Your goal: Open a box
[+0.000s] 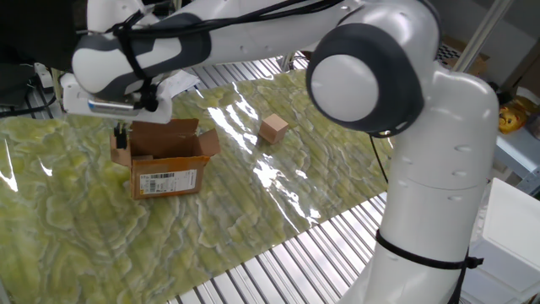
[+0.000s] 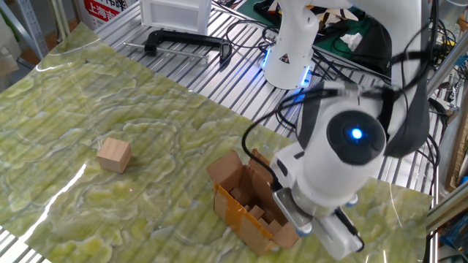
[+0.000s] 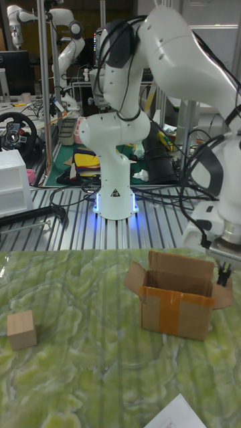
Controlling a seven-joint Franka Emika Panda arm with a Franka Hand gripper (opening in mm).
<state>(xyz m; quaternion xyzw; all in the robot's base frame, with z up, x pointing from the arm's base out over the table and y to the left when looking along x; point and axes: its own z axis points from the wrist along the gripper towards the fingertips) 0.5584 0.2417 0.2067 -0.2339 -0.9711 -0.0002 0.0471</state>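
Fingers (image 3: 223, 271) hang at the box's (image 3: 177, 295) side flap, just above it; whether they grip it, I cannot tell.

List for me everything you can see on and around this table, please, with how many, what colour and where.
Brown cardboard box with white barcode label: one, brown, on the green cloth, top flaps open.
Small plain tan cube: one, tan, on the cloth, apart from the box.
Green marbled cloth: one, green-yellow, covering the table.
Ribbed metal table surface: one, silver, showing around the cloth.
Black clamp-like tool: one, black, on the metal behind the cloth.
White plastic drawer unit: one, white, at the table's edge.
White robot arm: one, white and grey, reaching over the box.
Fingers: black, at the box's side flap; shut.
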